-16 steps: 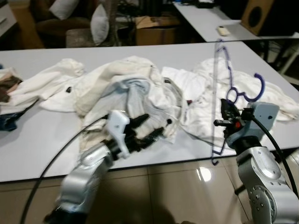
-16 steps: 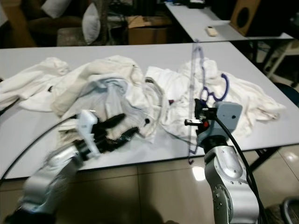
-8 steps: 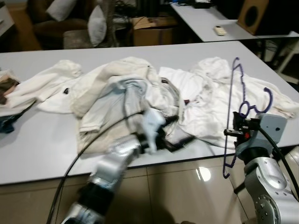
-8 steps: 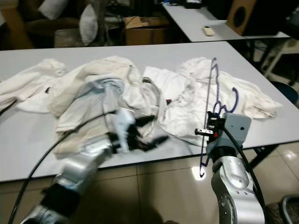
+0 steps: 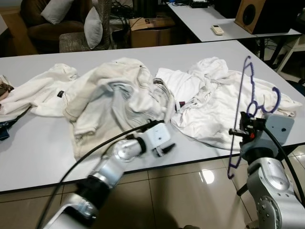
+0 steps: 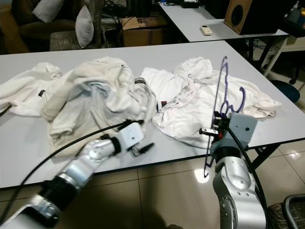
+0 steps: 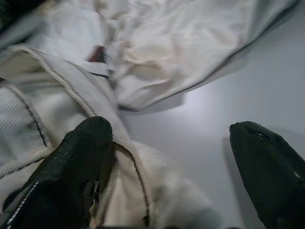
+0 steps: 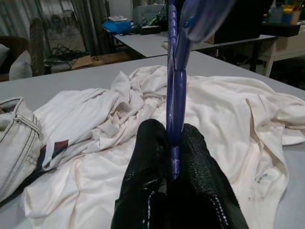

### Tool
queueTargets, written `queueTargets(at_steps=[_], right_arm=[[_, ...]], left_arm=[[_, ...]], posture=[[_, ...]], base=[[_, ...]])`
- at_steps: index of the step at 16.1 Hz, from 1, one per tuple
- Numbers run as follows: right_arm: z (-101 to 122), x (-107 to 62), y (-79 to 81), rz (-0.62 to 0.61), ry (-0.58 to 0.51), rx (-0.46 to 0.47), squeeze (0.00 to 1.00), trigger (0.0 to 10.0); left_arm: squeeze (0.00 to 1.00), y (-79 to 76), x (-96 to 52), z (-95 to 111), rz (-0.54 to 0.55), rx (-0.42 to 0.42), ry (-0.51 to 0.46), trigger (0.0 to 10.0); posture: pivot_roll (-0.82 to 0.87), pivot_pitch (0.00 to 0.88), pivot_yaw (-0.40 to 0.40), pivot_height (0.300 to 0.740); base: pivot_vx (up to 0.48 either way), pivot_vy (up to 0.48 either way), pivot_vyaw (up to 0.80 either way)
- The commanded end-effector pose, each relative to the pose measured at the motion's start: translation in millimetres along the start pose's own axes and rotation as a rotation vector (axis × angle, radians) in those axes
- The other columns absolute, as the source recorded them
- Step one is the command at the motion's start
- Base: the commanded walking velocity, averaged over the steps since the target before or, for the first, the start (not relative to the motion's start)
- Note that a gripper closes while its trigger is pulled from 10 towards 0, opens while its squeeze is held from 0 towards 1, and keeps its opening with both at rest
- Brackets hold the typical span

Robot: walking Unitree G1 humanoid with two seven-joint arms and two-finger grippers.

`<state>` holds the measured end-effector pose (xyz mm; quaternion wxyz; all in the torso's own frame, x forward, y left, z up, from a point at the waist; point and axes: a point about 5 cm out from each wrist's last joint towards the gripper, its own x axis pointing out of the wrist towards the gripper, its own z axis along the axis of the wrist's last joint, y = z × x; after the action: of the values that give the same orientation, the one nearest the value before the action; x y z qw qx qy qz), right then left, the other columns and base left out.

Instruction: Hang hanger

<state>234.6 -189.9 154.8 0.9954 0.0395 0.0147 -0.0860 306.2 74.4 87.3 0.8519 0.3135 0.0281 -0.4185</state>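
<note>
Two grippers are at work over the white table [image 5: 33, 152]: the right gripper [image 8: 175, 143], at about 3 o'clock, pinches the thin purple plastic hanger [image 5: 239, 114] upright between pressed-together fingers. The left gripper [image 7: 171, 157], fingers spread, sits low at the table's near edge, seemingly touching the cream crumpled garment [image 5: 102, 102].

A lived-in indoor room, part workspace and part lounge. A long pale grey worktop [image 5: 33, 157] stands on a glossy beige tiled floor [image 5: 190, 191] and carries heaps of white and cream clothes [image 5: 114, 95] from its left edge to its right corner. Beyond its far edge sit a dark sofa [image 5: 43, 28] with grey cushions [image 5: 93, 26], a cardboard box [image 5: 152, 31] and tangled cables. A second worktop [image 5: 209, 24] at the far right carries a remote control [image 5: 218, 29] beside a wooden loudspeaker [image 5: 259, 14].
</note>
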Motion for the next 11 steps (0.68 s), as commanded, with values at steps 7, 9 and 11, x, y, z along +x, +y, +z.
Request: queueTargets(at_steps=[7, 9, 11], right_arm=[[-1, 1.2, 4.0, -0.001, -0.017, 0.014, 0.0, 10.0], [-1, 3.2, 6.0, 0.01, -0.014, 0.02, 0.0, 10.0], [-1, 7.7, 14.6, 0.044, -0.016, 0.031, 0.0, 10.0]], left_arm=[[0.0, 39.0, -85.5, -13, 0.354, -0.053, -0.026, 10.0], [0.0, 37.6, -90.4, -15, 0.415, -0.168, -0.046, 10.0], [0.0, 22.6, -85.7, 6, 0.356, -0.484, -0.269, 10.0]], posture=[[-0.14, 0.005, 0.003, 0.74], [-0.12, 0.006, -0.009, 0.74], [-0.1, 0.01, -0.02, 0.74]], base=[[0.0, 0.0, 0.0], [0.0, 0.0, 0.0], [0.0, 0.0, 0.0]])
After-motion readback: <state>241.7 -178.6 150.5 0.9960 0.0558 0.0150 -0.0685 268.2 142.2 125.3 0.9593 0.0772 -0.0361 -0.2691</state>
